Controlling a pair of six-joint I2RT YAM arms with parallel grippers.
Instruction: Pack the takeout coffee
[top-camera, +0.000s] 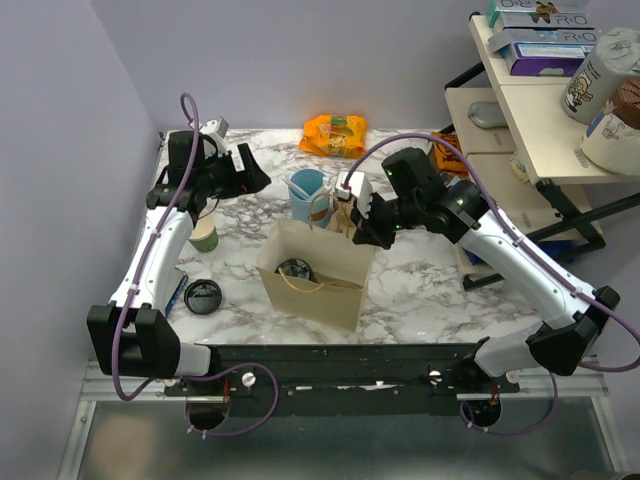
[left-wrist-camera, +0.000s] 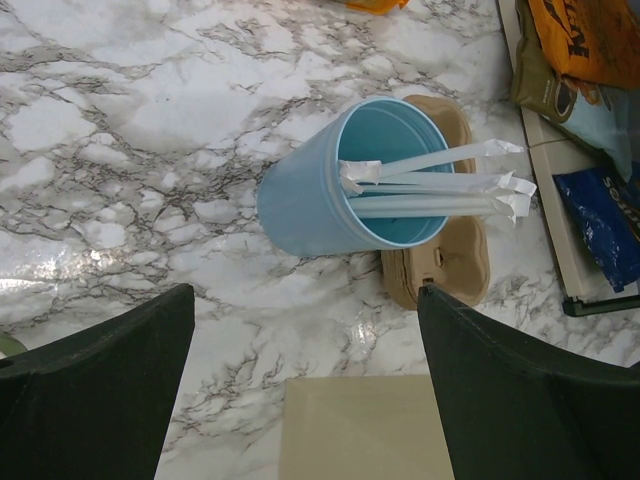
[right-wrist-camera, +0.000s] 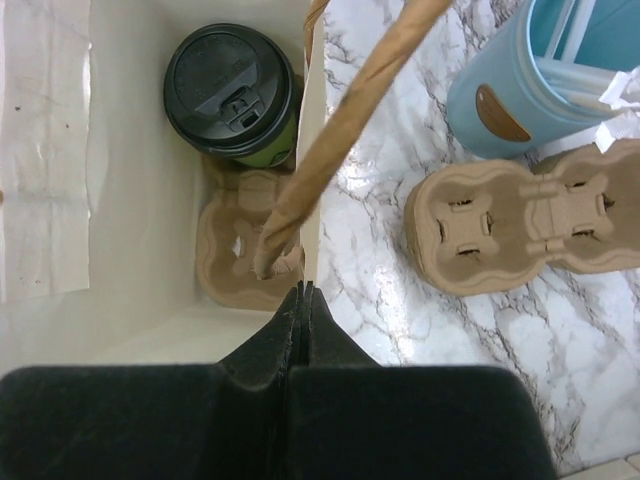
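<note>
Though walls (top-camera: 300, 60) are lilac, table (top-camera: 420, 290) is marbled.

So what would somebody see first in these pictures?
The tan paper bag stands open mid-table, with the black-lidded takeout coffee down inside. The right end effector pinches the bag's rim, and behind the bag a light-blue cup holds wrapped straws.

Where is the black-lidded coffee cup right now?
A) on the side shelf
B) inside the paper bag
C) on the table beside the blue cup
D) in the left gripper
B: the right wrist view shows the lidded cup down inside the paper bag.
</note>
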